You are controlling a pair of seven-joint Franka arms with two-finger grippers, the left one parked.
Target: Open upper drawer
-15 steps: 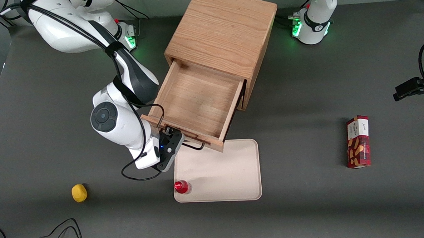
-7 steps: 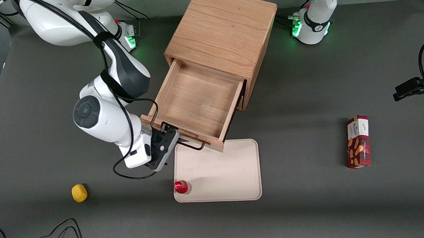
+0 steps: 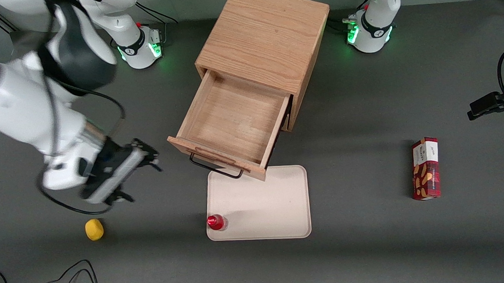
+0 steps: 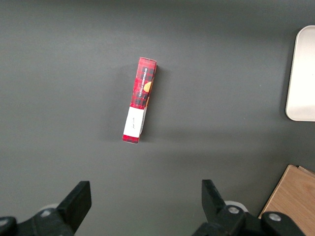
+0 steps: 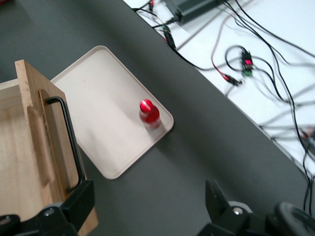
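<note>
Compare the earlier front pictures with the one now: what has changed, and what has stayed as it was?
The gripper has let go of the upper drawer's black handle and drawn away toward the working arm's end of the table, its fingers open. The upper drawer stays pulled out and empty. The tray, red bottle, yellow object and snack box have not moved.

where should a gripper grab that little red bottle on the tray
Probably from above, pinching the red bottle around its body just under the cap: it stands upright in the tray corner nearest the front camera, so the low rim crowds a sideways approach. The gripper, fingers open, is off toward the working arm's end, apart from the upper drawer.
</note>
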